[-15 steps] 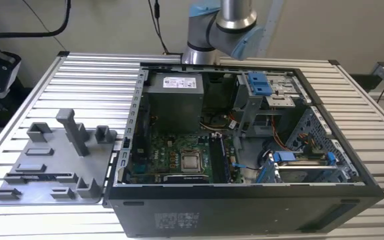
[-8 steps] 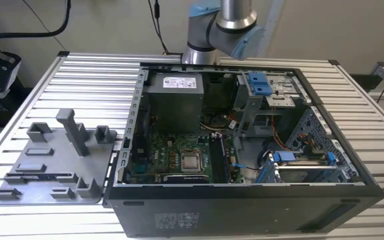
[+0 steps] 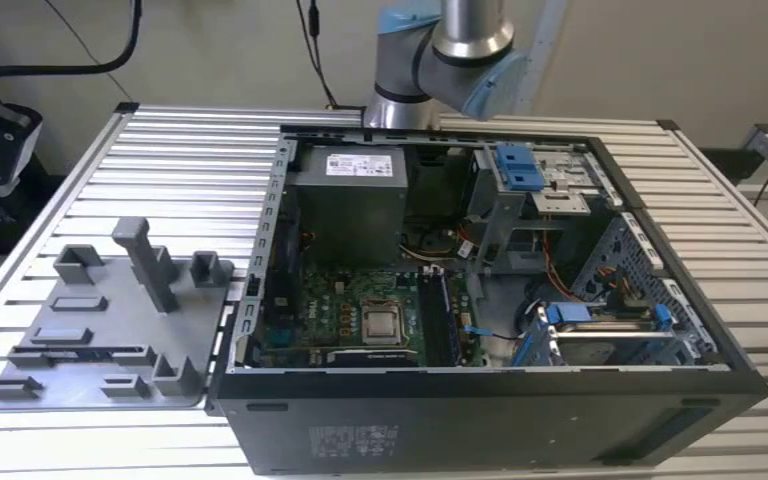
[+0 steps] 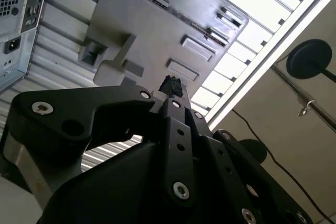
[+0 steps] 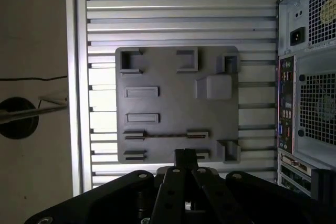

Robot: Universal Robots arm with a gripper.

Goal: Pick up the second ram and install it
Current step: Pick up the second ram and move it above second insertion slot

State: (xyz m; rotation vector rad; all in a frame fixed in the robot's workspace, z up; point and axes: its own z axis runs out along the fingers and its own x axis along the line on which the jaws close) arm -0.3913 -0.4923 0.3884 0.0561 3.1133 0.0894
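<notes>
Table of silver aluminium slats (image 3: 197,150) carries an open black computer tower case (image 3: 491,420) lying on its side. On the exterior view's left of the case sits a flat grey plastic holder plate with upright blocks (image 3: 104,320). Above the plate hangs the black, link-armed end effector (image 5: 185,157) of the grey robot arm (image 3: 458,40). In both wrist views we see its fingers (image 5: 180,157) pressed together with nothing between them.

The second ram (image 5: 166,135) — a long, thin dark memory stick — stands on edge in the plate, held between two small grey clips (image 5: 134,135). From above we see it as a narrow dark line. It is untouched and apart from the end effector. In the first wrist view the end effector's tip sits over the neighbouring pair of clips. The ram lies one row further in across the plate, near the tip but not beneath it.

Its long axis runs parallel to the table's slats. We judge that the fingers part along that same line — along the stick's length, not across its thin faces.
</notes>
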